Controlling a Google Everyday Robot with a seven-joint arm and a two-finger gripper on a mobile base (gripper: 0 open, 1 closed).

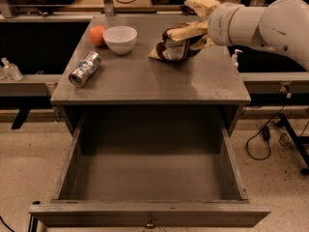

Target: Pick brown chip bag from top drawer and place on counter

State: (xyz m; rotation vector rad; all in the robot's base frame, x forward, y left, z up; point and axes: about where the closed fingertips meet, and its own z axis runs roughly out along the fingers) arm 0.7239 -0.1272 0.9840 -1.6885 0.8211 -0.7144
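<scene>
Chip bag on counter, gripper on top of it.
Brown chip bag (175, 48) lies tilted on the counter (154, 81) toward 1 o'clock. The gripper (200, 21) reaches in from 3 o'clock, its fingers (190, 30) spread wide and the lower one touching the bag's top. The top drawer (149, 178) is pulled out at 6 o'clock. Can (85, 69) at 9 o'clock, bowl (120, 38) and orange (97, 35) at 11.

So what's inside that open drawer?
Nothing shows in the drawer, just its bare grey bottom; its far corners sit in shadow under the counter. The bag is up there, by the gripper.
</scene>
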